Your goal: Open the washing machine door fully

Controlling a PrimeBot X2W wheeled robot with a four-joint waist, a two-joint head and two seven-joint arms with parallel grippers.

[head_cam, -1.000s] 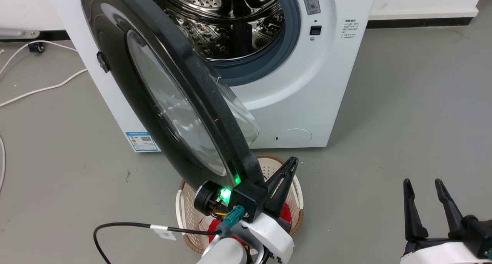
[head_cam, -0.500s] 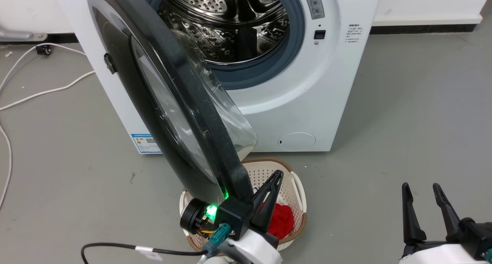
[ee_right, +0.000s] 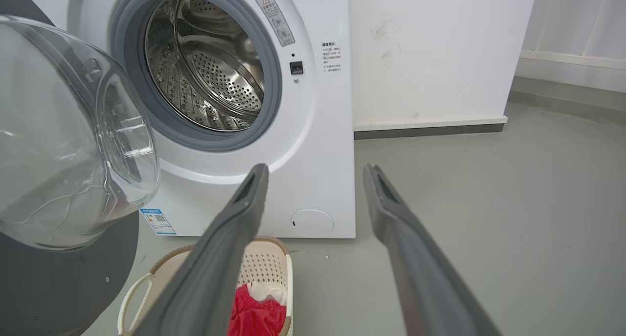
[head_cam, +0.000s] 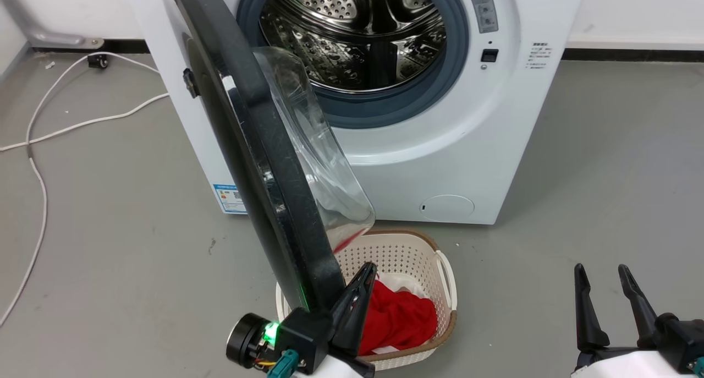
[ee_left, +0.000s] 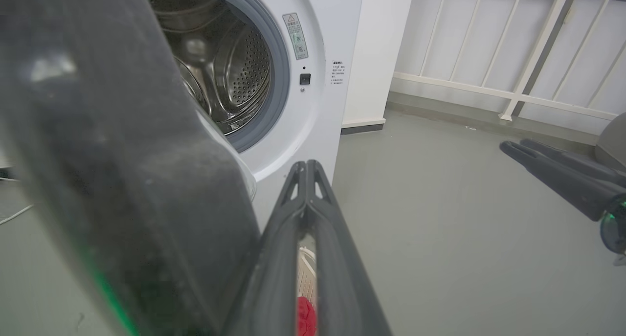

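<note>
Found the left gripper [head_cam: 365, 272] at the bottom centre of the head view, its two dark fingers pressed together with nothing between them, slanting up to the right. Saw them lying just beside the lower rim of the washing machine door [head_cam: 258, 163], on the glass-bowl side; could not tell whether they touched it. Noted a green light [head_cam: 270, 330] glowing on the wrist housing to their left. Found the right gripper [head_cam: 600, 270] at the lower right, jaws spread and empty, over the grey floor [head_cam: 577, 163], well apart from the door. Made out a cream perforated basket [head_cam: 407, 252] just behind the left gripper, with a red cloth [head_cam: 399, 317] inside. Saw the door running from bottom centre to upper left, swung well out from the washing machine [head_cam: 456, 163], nearly edge-on, its clear bowl [head_cam: 313, 169] bulging right. Farther back, saw the steel drum [head_cam: 357, 31] exposed inside its grey seal [head_cam: 396, 107], and a blue sticker [head_cam: 228, 197] and round cap [head_cam: 447, 207] low on the white front. Spotted a white cable [head_cam: 38, 130] on the floor at far left.
</note>
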